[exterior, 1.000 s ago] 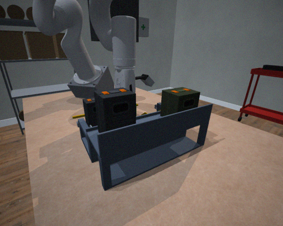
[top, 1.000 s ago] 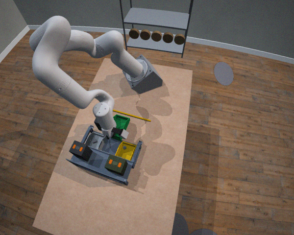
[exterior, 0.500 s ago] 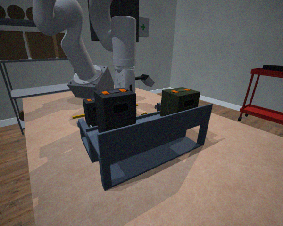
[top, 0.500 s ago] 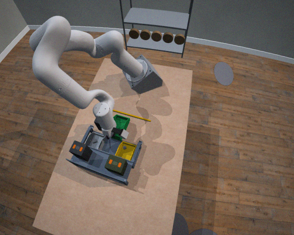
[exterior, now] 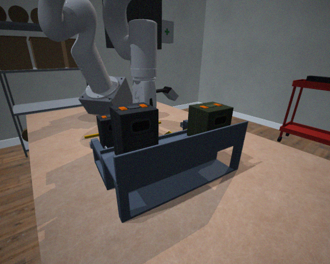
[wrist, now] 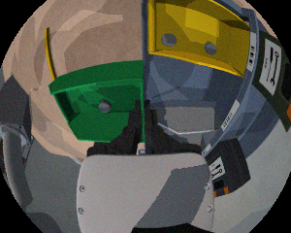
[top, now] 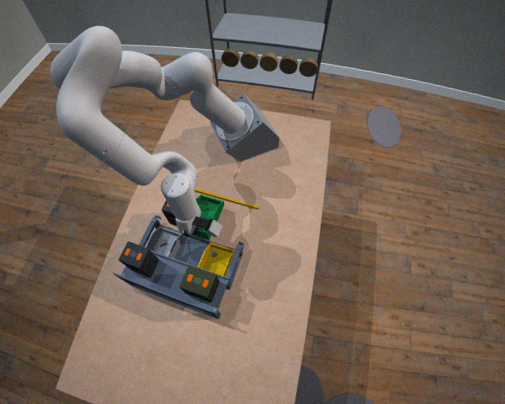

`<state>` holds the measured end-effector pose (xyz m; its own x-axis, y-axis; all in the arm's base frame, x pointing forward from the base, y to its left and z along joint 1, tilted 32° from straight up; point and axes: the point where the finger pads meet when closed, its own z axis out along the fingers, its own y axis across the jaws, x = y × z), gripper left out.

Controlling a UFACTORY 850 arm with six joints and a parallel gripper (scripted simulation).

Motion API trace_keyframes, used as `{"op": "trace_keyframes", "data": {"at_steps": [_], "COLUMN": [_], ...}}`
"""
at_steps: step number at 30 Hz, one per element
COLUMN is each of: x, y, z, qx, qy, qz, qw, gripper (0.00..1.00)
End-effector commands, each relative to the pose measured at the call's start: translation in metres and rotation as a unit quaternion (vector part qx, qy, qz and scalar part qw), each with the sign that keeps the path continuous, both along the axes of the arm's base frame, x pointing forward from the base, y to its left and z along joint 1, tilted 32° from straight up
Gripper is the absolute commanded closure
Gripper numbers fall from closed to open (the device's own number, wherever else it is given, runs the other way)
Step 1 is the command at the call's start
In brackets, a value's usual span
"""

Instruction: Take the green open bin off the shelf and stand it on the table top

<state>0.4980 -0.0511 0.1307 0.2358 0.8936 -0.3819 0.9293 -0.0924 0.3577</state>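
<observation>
The green bin (top: 208,209) (wrist: 94,128) is in front of the shelf (top: 189,250) (exterior: 165,167) (wrist: 184,87), on the robot base's side, with a round grey part (wrist: 105,106) inside. My gripper (top: 186,233) (wrist: 143,108) points down and is shut on the bin's thin rear wall, with one finger on each side. The cases hide the bin and fingertips in the exterior view. Whether the base touches the table cannot be told. The yellow bin (top: 218,261) (wrist: 199,21), holding round grey parts, and the grey bin (top: 157,245) (wrist: 190,118) stand on the shelf.
A black case (top: 140,261) (exterior: 136,127) (wrist: 233,165) and an olive case (top: 200,282) (exterior: 210,119) stand at the shelf's rear. A smaller black case (top: 168,213) (exterior: 102,130) is beside my arm. A yellow strip (top: 235,201) (wrist: 49,53) lies between the green bin and the robot base.
</observation>
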Motion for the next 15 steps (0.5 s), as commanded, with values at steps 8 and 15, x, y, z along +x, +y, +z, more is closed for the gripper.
{"op": "trace_keyframes", "data": {"at_steps": [8,15], "x": [-0.013,-0.013], "y": [0.002,0.002], "z": [-0.005,-0.005], "qx": [0.000,0.000], "qy": [-0.001,-0.001], "qz": [0.000,0.000], "qw": [1.000,1.000], "gripper": [1.00,1.00]}}
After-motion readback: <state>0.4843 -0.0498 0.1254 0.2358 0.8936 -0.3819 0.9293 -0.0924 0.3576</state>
